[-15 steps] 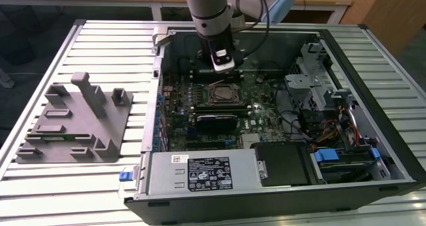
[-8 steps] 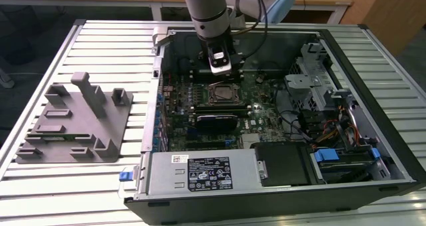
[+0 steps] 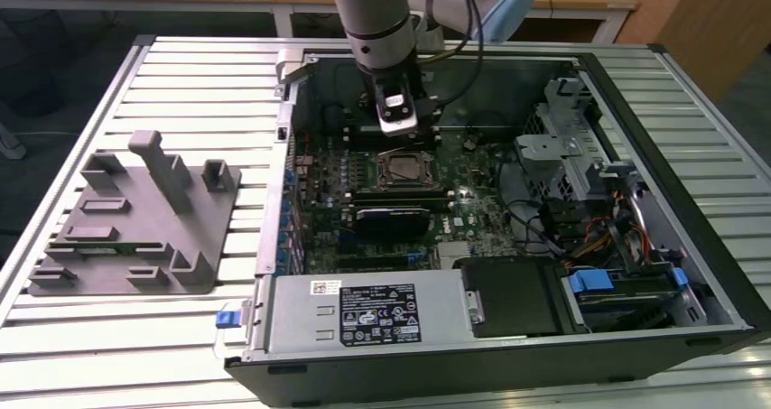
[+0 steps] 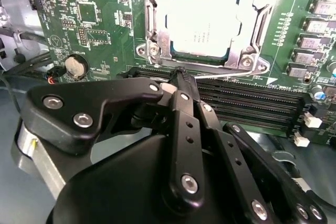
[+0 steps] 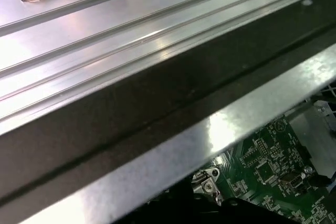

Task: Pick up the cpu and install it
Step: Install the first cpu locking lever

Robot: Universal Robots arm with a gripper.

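CPU [image 4: 202,27] placement was recorded inside the socket frame [image 4: 157,30] on the motherboard [image 4: 100,19], with its silver top facing up and the metal retention bracket surrounding it on all sides. In the exterior view the same chip [image 3: 398,167] was seen seated near the middle of the open computer case [image 3: 674,274], which lay on its side on a slatted aluminium table [image 3: 144,337].

The gripper [image 4: 181,80] was positioned just beside the socket, above the black memory slots [image 4: 247,98] that ran along the edge of the frame. Its fingers [image 4: 184,119] were drawn together, tip against tip, and nothing was held between them. No contact between the fingertips and the CPU was visible; the tips were apart from the chip, over the slot nearest the socket. In the exterior view the gripper [image 3: 398,120] was hung from the arm [image 3: 374,21] directly over the upper part of the motherboard, just behind the socket.

A round coin cell battery [image 4: 76,66] was located on the board to one side of the gripper linkage. A grey power supply unit [image 3: 361,311] occupied the near corner of the case, and a black drive bay [image 3: 512,296] was set next to it. A grey moulded fixture [image 3: 133,219] was placed on the table at the exterior view's left, well apart from the case. In the first wrist view, the case rim [image 5: 173,150] and the table slats [image 5: 131,24] were shown, with a strip of motherboard [image 5: 268,166] beneath the rim.
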